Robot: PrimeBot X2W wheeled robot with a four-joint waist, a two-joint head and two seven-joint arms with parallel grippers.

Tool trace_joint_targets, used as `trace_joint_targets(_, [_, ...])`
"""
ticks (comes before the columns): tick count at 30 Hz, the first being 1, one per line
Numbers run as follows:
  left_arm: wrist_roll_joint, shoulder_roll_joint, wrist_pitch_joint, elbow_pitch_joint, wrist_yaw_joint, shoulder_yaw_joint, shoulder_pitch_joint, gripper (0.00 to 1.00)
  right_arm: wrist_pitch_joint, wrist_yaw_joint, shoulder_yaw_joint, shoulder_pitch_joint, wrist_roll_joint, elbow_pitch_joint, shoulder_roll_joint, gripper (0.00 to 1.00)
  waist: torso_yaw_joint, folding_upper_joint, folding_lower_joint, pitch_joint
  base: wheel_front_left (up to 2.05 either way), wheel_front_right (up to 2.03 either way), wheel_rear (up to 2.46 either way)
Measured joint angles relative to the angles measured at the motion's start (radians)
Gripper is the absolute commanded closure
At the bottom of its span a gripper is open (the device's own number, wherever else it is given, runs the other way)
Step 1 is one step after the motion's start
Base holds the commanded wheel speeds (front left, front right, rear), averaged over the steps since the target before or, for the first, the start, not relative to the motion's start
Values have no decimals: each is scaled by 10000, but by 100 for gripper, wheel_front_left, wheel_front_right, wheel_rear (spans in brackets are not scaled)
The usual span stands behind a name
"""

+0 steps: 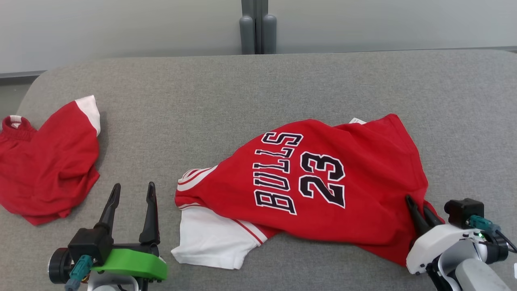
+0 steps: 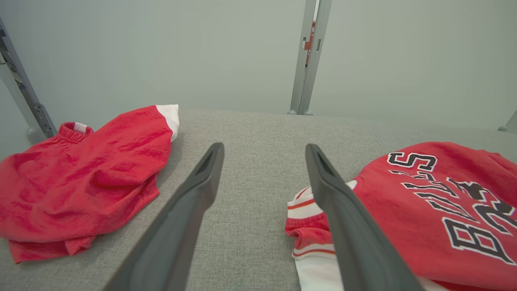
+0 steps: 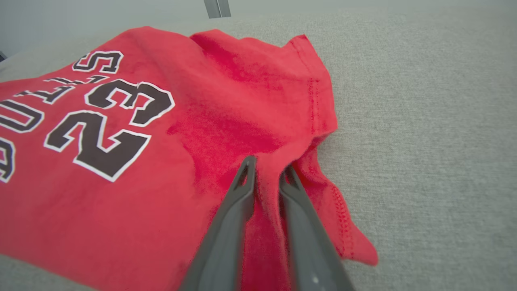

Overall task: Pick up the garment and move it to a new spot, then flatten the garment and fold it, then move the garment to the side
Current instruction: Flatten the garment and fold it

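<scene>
Grey fabric surface (image 1: 258, 81): red Bulls jersey (image 1: 315, 178) crumpled centre-right; second red garment (image 1: 48, 161), perhaps shorts, far left.

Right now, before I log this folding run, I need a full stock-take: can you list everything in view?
jersey: one, red with a white sleeve and black BULLS 23 print, rumpled on the table, centre-right
second garment: one, red with white trim, bunched at the table's left edge
table: one, grey fabric top, under both garments
post: one, grey, upright behind the table's far edge
wall: one, pale grey, behind the table
left gripper: one, dark fingers, open, over bare table between the two garments
right gripper: one, dark fingers, closed on a fold near the jersey's right edge
</scene>
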Motion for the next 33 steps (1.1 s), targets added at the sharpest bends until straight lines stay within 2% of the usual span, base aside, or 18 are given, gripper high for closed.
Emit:
trace_joint_targets(10, [-10, 0, 2, 2, 6, -117, -103, 0, -295, 0, 134, -1848, 123, 362, -454, 100, 110, 0, 0, 208, 0, 0, 0])
trace_joint_targets(16, [-52, 0, 2, 38, 6, -171, -292, 0, -190, 0, 366, -3272, 376, 1235, -550, 100, 225, 0, 0, 414, 0, 0, 0])
trace_joint_targets(17, [-84, 0, 2, 42, 8, -184, -306, 0, -190, 0, 449, -3403, 424, 1419, -522, 65, 243, 0, 0, 436, 0, 0, 0])
trace_joint_targets(18, [-96, 0, 0, 50, 8, -209, -316, 0, -198, 0, 533, -3534, 430, 1680, -512, 7, 269, 0, 0, 459, 0, 0, 0])
trace_joint_targets(19, [-102, 0, 2, 69, 10, -230, -325, 0, -222, 0, 608, -3656, 437, 1935, -514, 0, 294, 0, 0, 478, 0, 0, 0])
trace_joint_targets(26, [-136, 0, 2, 92, 63, -236, -347, 0, -836, 0, 995, -3902, 725, 2798, -510, 0, 288, 0, 0, 442, 0, 0, 0])
trace_joint_targets(33, [-96, 0, 2, 69, 86, -123, -302, 0, -1174, 0, 1001, -3093, 878, 2276, -713, 0, 50, 0, 0, 264, 0, 0, 0])
